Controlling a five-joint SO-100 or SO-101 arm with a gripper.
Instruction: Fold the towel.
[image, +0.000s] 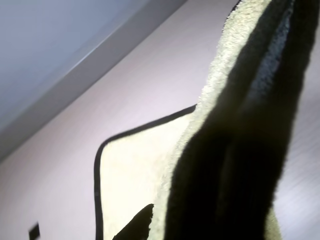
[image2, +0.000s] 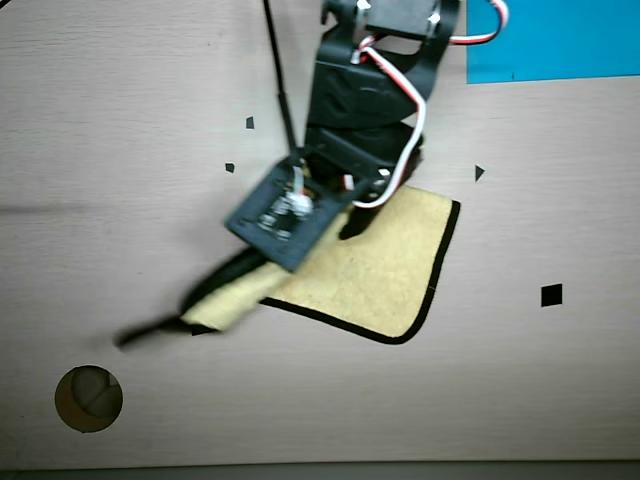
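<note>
A yellow towel (image2: 385, 270) with black edging lies on the pale table. Its left part is lifted and rolled over toward the lower left in the overhead view. My gripper (image2: 215, 300) is shut on that lifted edge, low over the table, with the arm above the towel's upper left. In the wrist view the raised towel (image: 225, 75) hangs close to the camera at the right, around the dark blurred gripper (image: 235, 160). The flat part of the towel (image: 135, 170) lies below it. The fingertips themselves are blurred and mostly hidden by cloth.
A blue sheet (image2: 550, 40) lies at the top right. A round brown hole or disc (image2: 88, 398) is at the lower left. Small black marks (image2: 551, 295) dot the table. A black cable (image2: 280, 90) runs down beside the arm.
</note>
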